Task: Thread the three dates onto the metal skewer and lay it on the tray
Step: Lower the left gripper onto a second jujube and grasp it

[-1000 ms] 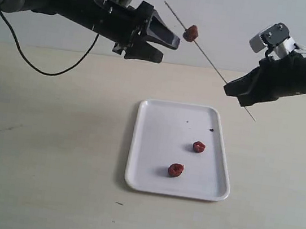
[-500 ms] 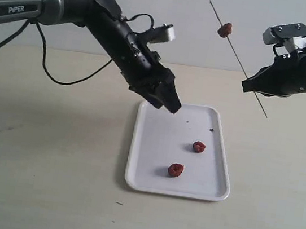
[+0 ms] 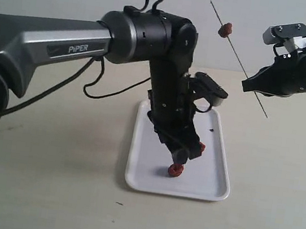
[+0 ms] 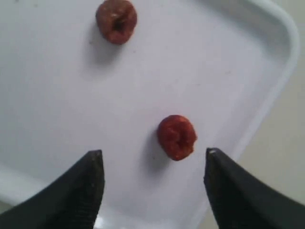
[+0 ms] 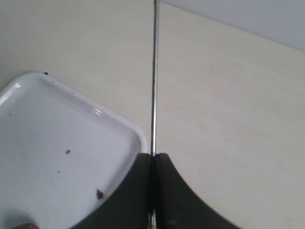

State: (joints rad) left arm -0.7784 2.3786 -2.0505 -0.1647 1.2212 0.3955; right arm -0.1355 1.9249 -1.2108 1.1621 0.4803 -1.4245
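Observation:
Two dates lie on the white tray (image 3: 148,171). My left gripper (image 3: 184,155) hangs open just above the near date (image 3: 175,170). In the left wrist view that date (image 4: 177,137) sits just ahead of the gripper (image 4: 152,160), between its spread fingertips and untouched. The far date (image 4: 116,20) lies further on, and the gripper partly hides this date (image 3: 200,148) in the exterior view. My right gripper (image 3: 248,86) holds the metal skewer (image 3: 238,57) slanted in the air, with the third date (image 3: 226,29) threaded near its upper end. The right gripper (image 5: 153,156) is shut on the skewer (image 5: 154,76).
The left arm (image 3: 152,40) reaches across and covers the tray's middle, with its black cable (image 3: 105,89) looping over the beige table (image 3: 45,150). Tiny dark specks (image 3: 211,129) lie at the tray's far right corner (image 5: 138,136).
The left arm has swung from high on the left down onto the tray, its open gripper now over the near date. The right gripper, skewer and threaded date moved right, then held still.

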